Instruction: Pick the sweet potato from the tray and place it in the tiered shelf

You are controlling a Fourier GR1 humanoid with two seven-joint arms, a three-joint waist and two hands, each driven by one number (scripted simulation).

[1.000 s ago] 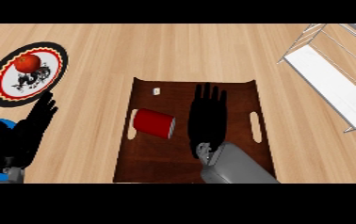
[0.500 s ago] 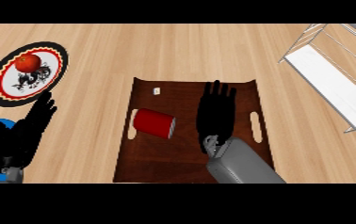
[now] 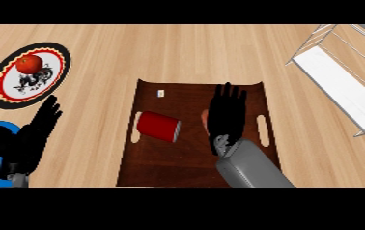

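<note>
On the counter [image 3: 178,45], a dark tray [image 3: 171,166] sits centre with the shelf [image 3: 335,79] at two o'clock; the right hand [image 3: 227,115], fingers straight and released, lies flat over the sweet potato [image 3: 205,115], of which only an orange sliver shows at the hand's nine o'clock edge. Judged from here, the fingers should curl round it before any lift, staying off the red can [image 3: 158,126] lying at nine o'clock. The left hand [image 3: 35,135] rests open at eight o'clock; the plate [image 3: 34,73] at ten o'clock bears a dark pattern, no readable writing.
</note>
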